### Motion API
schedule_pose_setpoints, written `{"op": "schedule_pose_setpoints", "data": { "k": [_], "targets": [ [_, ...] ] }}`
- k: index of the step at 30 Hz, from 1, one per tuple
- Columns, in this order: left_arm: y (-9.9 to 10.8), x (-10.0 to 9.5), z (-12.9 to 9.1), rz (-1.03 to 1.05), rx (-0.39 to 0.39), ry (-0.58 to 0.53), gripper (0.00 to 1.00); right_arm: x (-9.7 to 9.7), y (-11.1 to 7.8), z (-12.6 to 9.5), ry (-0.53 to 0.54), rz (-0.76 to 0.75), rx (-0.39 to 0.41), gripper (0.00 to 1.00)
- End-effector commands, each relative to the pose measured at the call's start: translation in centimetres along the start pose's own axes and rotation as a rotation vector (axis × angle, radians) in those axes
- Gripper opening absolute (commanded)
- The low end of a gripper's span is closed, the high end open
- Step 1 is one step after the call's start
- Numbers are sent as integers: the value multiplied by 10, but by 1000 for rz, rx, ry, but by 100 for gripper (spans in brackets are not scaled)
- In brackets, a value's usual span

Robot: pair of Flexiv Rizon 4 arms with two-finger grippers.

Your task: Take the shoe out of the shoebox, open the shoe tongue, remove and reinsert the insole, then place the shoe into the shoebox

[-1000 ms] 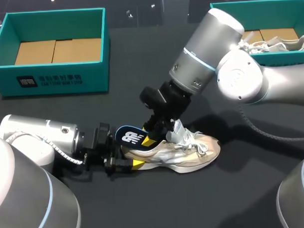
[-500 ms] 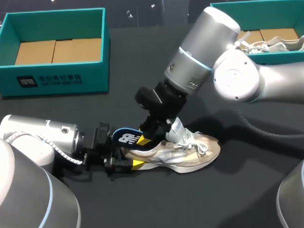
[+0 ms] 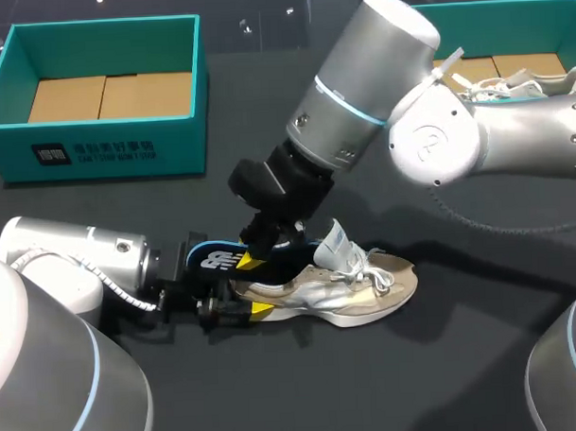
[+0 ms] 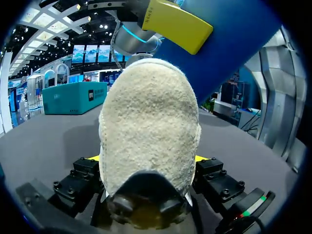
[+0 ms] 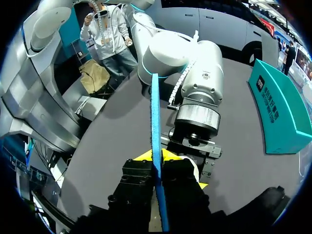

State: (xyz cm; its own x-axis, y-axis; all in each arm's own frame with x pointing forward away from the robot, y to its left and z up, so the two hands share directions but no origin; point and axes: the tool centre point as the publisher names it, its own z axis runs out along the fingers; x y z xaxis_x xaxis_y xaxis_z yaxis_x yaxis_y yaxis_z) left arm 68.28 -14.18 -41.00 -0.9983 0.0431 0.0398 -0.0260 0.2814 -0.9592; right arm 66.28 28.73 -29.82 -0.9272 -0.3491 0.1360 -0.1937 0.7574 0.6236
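A beige and silver shoe [image 3: 352, 287] lies on its sole on the dark table, toe to the right, tongue [image 3: 334, 242] lifted. My left gripper [image 3: 246, 302] is shut on its heel; in the left wrist view the fuzzy heel [image 4: 148, 122] fills the gap between my left gripper [image 4: 148, 161] fingers. My right gripper [image 3: 252, 264] is shut on the dark blue insole [image 3: 212, 259], which sticks out over the heel towards the left arm. In the right wrist view the insole [image 5: 155, 112] stands edge-on between my right gripper [image 5: 157, 158] tips.
A teal shoebox [image 3: 106, 151] with a cardboard floor stands at the back left. A second teal box [image 3: 489, 8] at the back right holds another shoe [image 3: 548, 79]. The right arm's elbow hangs over the table's right half.
My right gripper has closed on the insole and drawn it leftward and back, farther out of the shoe. The left gripper and the shoe have stayed put.
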Motion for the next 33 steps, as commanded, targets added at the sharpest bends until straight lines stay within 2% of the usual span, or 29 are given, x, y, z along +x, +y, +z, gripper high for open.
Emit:
{"op": "schedule_pose_setpoints", "data": {
  "k": [1, 7, 10, 17, 21, 33],
  "targets": [
    [0, -1, 1, 0, -2, 0, 0, -2, 3, 1, 2, 1, 11, 0],
    [0, -1, 1, 0, -2, 0, 0, -2, 3, 1, 2, 1, 11, 0],
    [0, -1, 1, 0, -2, 0, 0, -5, 20, -5, -11, 7, -40, 0],
    [0, -1, 1, 0, -2, 0, 0, 11, 53, -52, -93, -13, -171, 0],
    [0, -1, 1, 0, -2, 0, 0, 21, 73, -84, -137, -82, -330, 0],
    [0, -1, 1, 0, -2, 0, 0, 21, 73, -84, -137, -82, -330, 0]
  ]
}}
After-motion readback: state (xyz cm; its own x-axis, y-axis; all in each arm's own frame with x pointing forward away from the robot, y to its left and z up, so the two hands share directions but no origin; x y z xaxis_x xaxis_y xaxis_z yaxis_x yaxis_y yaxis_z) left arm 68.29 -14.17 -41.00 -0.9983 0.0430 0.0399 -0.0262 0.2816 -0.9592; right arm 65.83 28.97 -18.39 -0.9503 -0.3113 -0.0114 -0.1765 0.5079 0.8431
